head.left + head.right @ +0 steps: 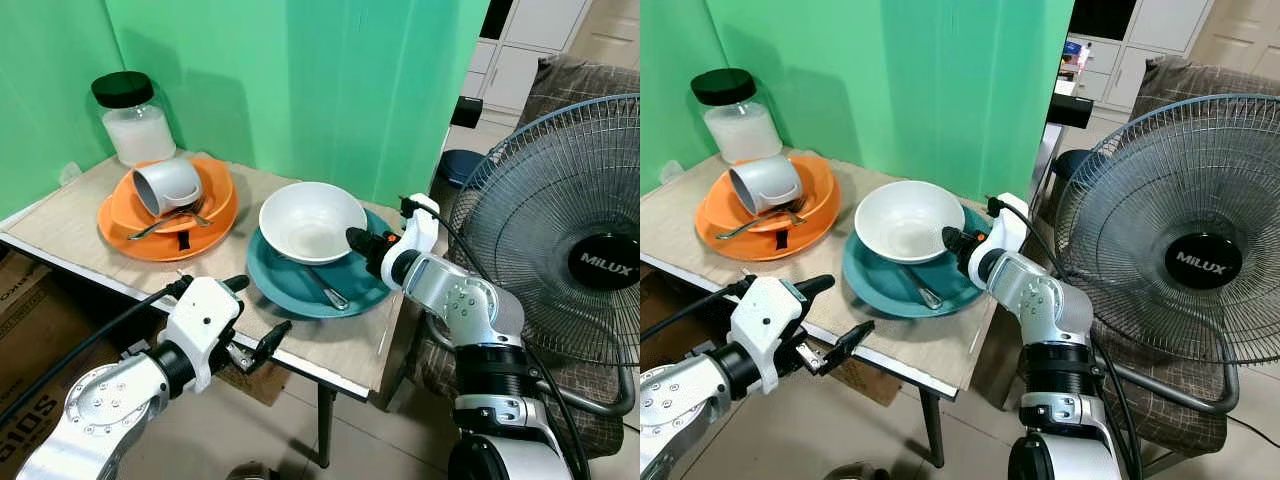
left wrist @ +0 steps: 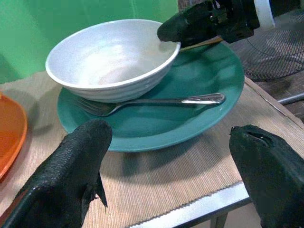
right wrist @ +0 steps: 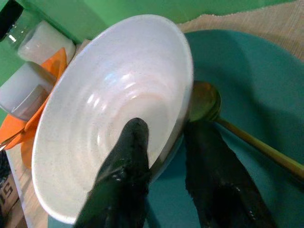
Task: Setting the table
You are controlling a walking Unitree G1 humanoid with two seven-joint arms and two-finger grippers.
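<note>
Gripping the bowl rim

L to R: left gripper [image 1: 262, 312] w/ jaws wide, off table [image 1: 70, 215] edge. White bowl [image 1: 311, 220] sits tilted on teal plate [image 1: 285, 282], fork [image 2: 156, 101] beneath. Right gripper [image 3: 164, 156] pinches bowl's rim.

White bowl [image 1: 311, 221] on teal plate [image 1: 290, 282] — orange plate [image 1: 120, 218], grey mug [image 1: 167, 186], black-lidded jar [image 1: 133, 118], green wall [image 1: 300, 80].

The white bowl [image 2: 111, 59] looks like glazed ceramic, faintly ridged and softly shiny. The teal plate [image 2: 199, 90] under it is smooth and glossy. The fork [image 2: 156, 102] is polished metal with bright glints. The worktop [image 2: 166, 180] has a matt, finely woven-looking beige surface. The black fingers [image 2: 71, 175] look rubbery, with a fine pebbled texture.
</note>
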